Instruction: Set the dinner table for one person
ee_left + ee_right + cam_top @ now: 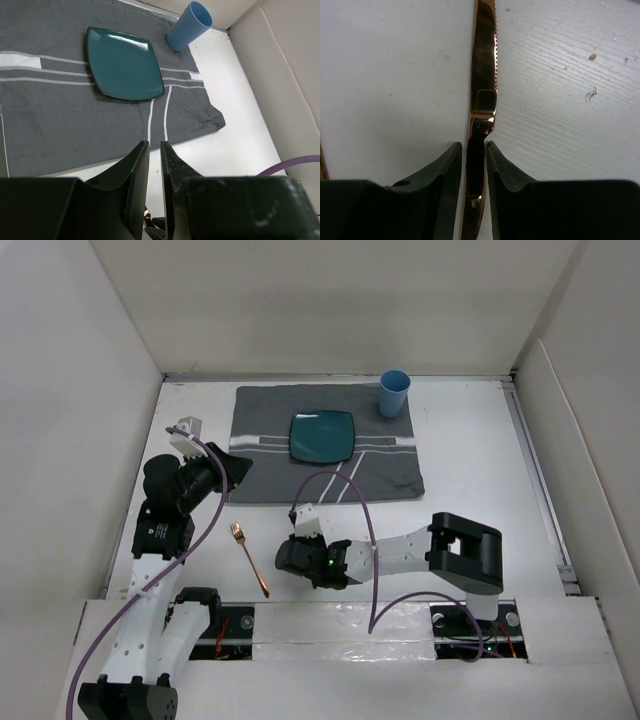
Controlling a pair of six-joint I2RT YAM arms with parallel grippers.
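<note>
The dinner table [470,470] is the white surface under everything. Its far half carries the grey placemat [260,475], with the teal plate [322,435] at the centre and the blue cup [393,393] at the far right corner. On the bare near part lies the copper knife [484,75], and the fork [250,560] lies just to its left.

My right gripper [474,155] straddles the knife handle with its fingers narrow. One pad looks to be touching, but I cannot tell whether the grip has bitten. My left gripper [154,150] hangs over the placemat's left edge, fingers almost together and holding nothing.

I judge the step to be picking up the knife. I want to squeeze squarely across the handle, since polished metal this thin may twist or slip. I lift straight up so the tip does not drag, and swing away from the fork. The open strip of placemat to the right of the plate looks like the spot, with the serrated edge turned toward the plate.
</note>
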